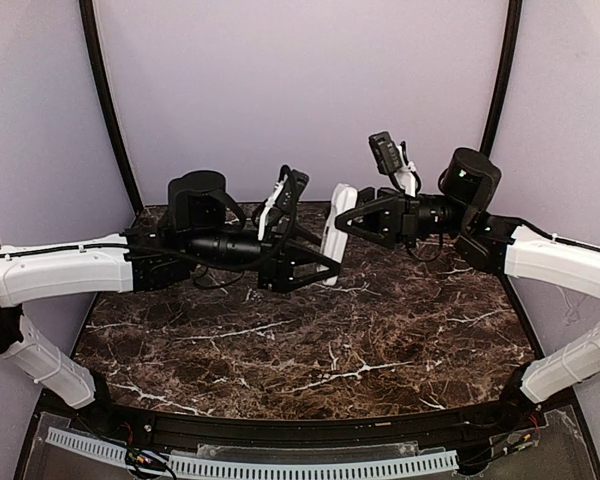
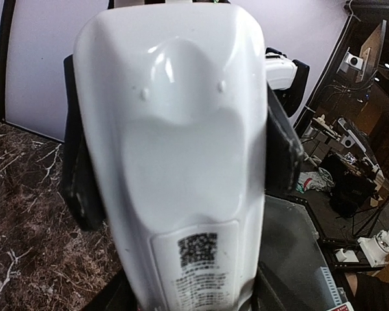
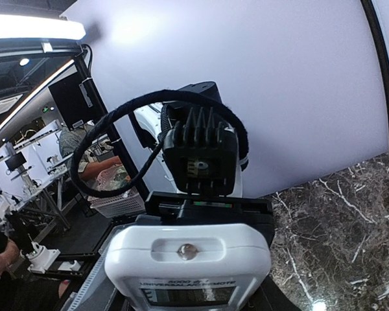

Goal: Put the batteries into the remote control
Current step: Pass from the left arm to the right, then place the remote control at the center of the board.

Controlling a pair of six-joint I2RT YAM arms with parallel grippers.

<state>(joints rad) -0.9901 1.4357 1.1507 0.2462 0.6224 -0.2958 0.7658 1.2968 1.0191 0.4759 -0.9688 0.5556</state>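
Observation:
The white remote control (image 1: 336, 228) stands upright in the air above the table's back middle, held by my right gripper. My left gripper (image 1: 324, 263) is letting go of its lower part. In the left wrist view the remote's smooth back with a printed label (image 2: 181, 162) fills the frame, with black fingers (image 2: 81, 188) opening on either side. My right gripper (image 1: 344, 221) is shut on its upper part. The right wrist view shows the remote's top end and small screen (image 3: 188, 259); the fingers are mostly hidden under it. The batteries are not in view.
The dark marble table (image 1: 310, 340) lies below the arms. Lilac walls and black curved poles (image 1: 108, 100) close in the back. A white slotted rail (image 1: 280, 466) runs along the near edge. The left arm's wrist camera (image 3: 201, 159) sits just to the left of the remote.

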